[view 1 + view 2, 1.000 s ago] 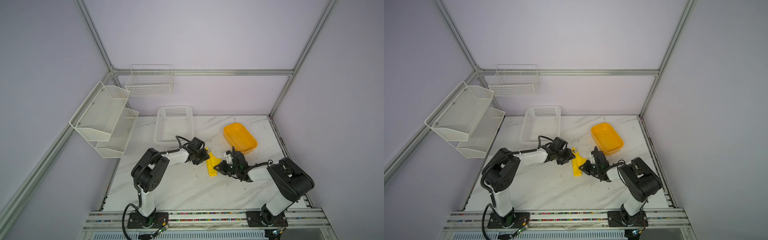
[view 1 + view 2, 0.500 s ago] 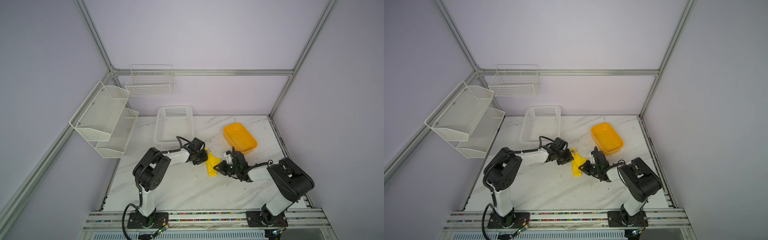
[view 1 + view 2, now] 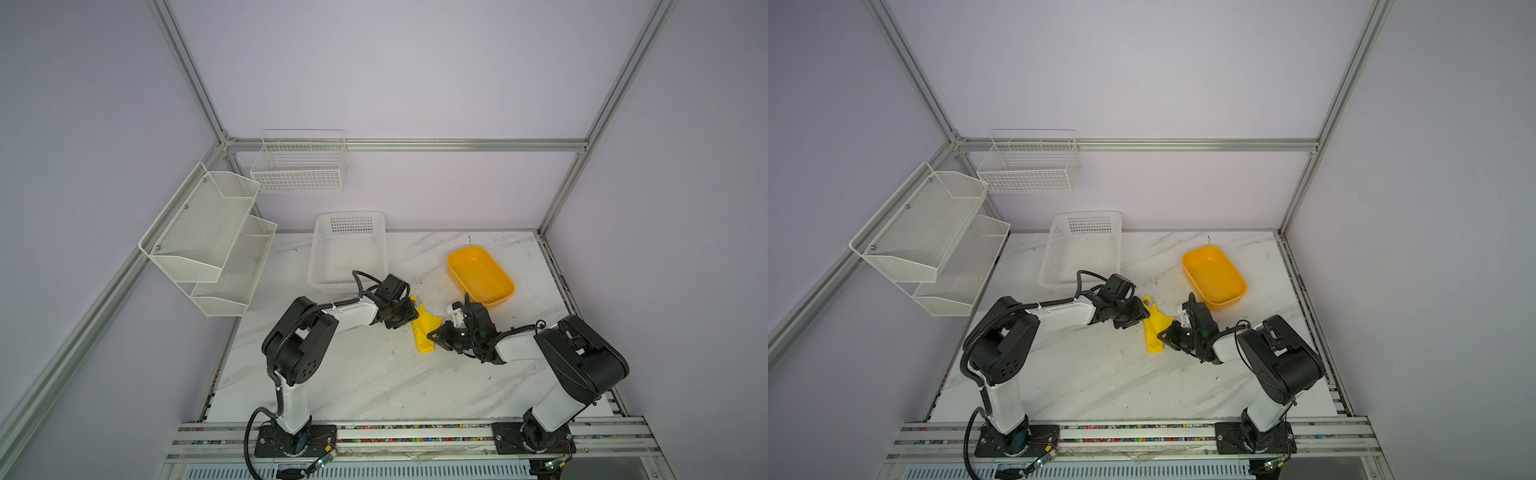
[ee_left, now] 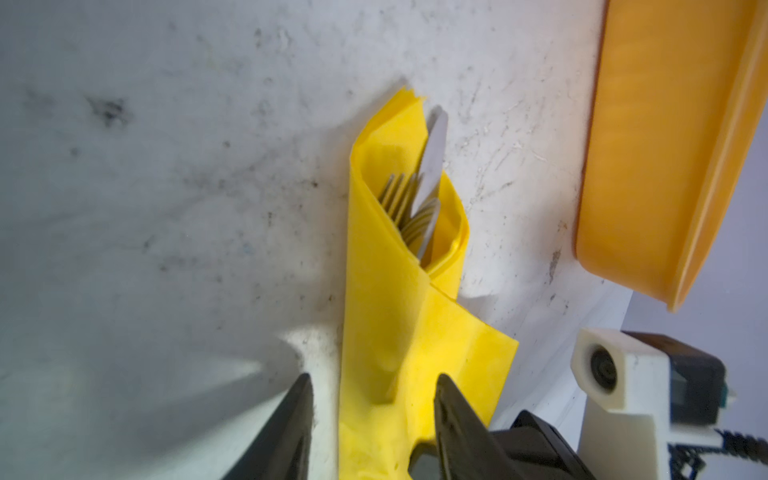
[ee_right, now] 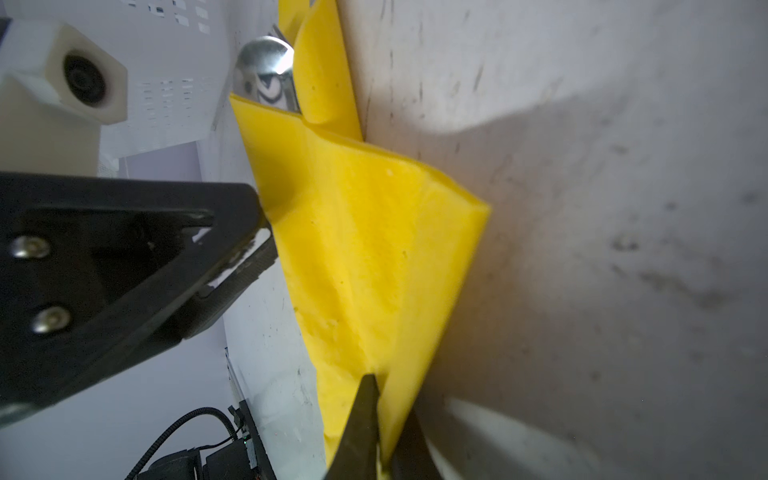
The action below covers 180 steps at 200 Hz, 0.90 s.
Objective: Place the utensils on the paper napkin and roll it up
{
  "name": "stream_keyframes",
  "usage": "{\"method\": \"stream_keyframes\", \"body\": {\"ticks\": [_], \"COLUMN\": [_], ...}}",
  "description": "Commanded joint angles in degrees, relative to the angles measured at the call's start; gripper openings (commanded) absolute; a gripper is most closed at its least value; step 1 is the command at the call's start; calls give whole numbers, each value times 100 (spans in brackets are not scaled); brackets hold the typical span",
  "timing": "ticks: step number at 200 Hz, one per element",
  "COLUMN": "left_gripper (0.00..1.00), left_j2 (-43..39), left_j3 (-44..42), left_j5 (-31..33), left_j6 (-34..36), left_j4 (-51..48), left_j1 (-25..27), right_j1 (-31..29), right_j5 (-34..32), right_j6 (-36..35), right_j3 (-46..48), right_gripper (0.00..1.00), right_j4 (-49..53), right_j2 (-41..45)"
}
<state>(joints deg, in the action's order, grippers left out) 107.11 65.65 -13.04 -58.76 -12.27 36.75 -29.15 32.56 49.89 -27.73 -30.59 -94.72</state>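
Pinching paper napkin [image 5: 365, 249]: right end effector [image 5: 388, 405].

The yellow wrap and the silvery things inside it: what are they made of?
The thin yellow wrap looks like matte paper: it holds sharp creases. The slim silvery utensils inside seem polished metal: the rounded end mirrors its surroundings.

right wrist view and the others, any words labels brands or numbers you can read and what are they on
None can be read in any view.
paper napkin: plain yellow, no print.
utensils: a dark shape on the shiny rounded end, seemingly a reflection, not lettering.
orange tub: no label shows.
coloured strip on the front rail: too small to read.
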Motion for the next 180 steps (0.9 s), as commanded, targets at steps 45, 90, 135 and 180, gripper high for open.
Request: {"method": "stream_keyframes", "body": {"ticks": [45, 90, 135, 180], "left_gripper": [51, 45, 33, 27], "left_j2": [-527, -278, -150, -41], "left_j3": [-455, -410, -365, -279], "left_j5": [-93, 76, 301, 401], "left_j6": [48, -83, -52, 49], "left_j4": [-272, -295, -502, -645], "left_j1": [391, 561, 558, 559], "right_j1": [12, 13, 11, 14], "right_j5": [14, -30, -4, -12], "right_j6": [41, 36, 26, 24], "right_j3": [68, 82, 95, 85], "right_gripper": [9, 10, 10, 11], "right_j4": [193, 243, 246, 271], "right_j2": [119, 154, 142, 168]}}
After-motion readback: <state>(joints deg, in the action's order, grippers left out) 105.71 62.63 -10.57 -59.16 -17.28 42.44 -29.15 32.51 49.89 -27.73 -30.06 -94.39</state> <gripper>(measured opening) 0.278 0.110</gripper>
